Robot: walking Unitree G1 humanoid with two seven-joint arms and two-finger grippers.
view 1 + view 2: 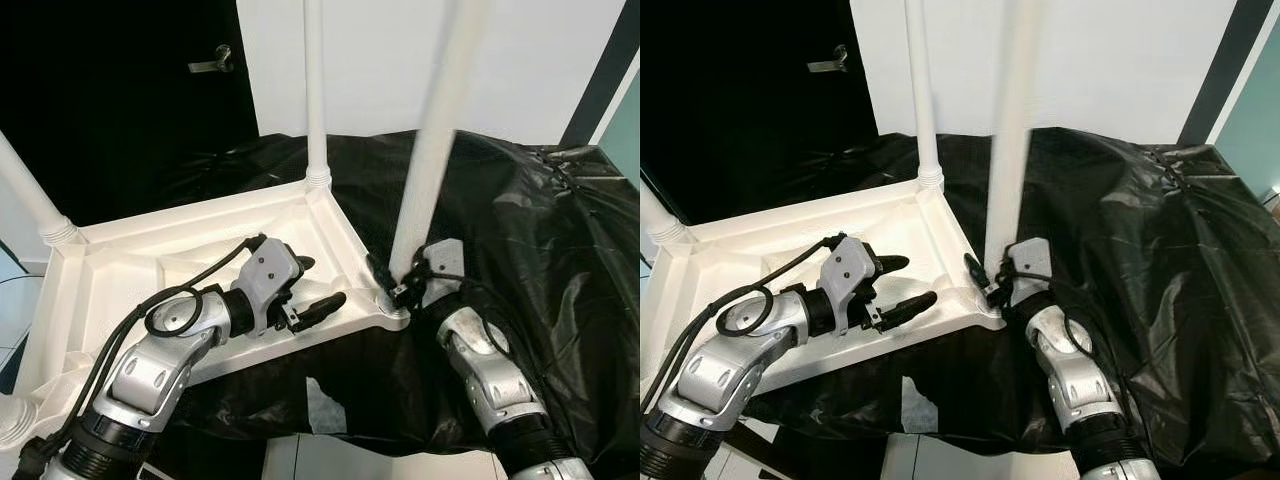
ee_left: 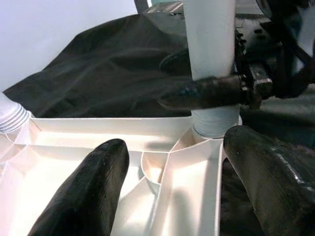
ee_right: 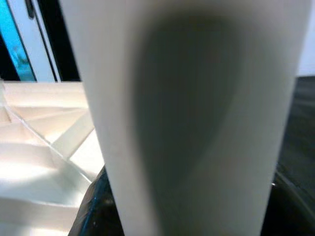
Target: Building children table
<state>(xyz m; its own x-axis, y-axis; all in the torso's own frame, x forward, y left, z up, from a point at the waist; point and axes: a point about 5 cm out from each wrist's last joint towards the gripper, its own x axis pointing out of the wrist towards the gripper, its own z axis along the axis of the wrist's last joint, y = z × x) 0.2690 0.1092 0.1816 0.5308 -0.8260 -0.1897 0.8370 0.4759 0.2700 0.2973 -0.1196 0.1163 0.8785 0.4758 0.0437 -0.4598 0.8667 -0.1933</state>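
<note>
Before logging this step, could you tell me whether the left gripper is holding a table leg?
No, the left gripper hovers open over the upturned tabletop, its fingers around nothing.

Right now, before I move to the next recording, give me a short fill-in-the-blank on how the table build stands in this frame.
1. The right gripper is shut on the base of a white ____ at the near corner socket.
2. The white tabletop lies ____, its ribbed underside facing up.
3. The left gripper hangs over the tabletop with its fingers ____.
4. The tabletop rests on a ____ plastic sheet.

Missing words: leg; upside down; open; black
</note>
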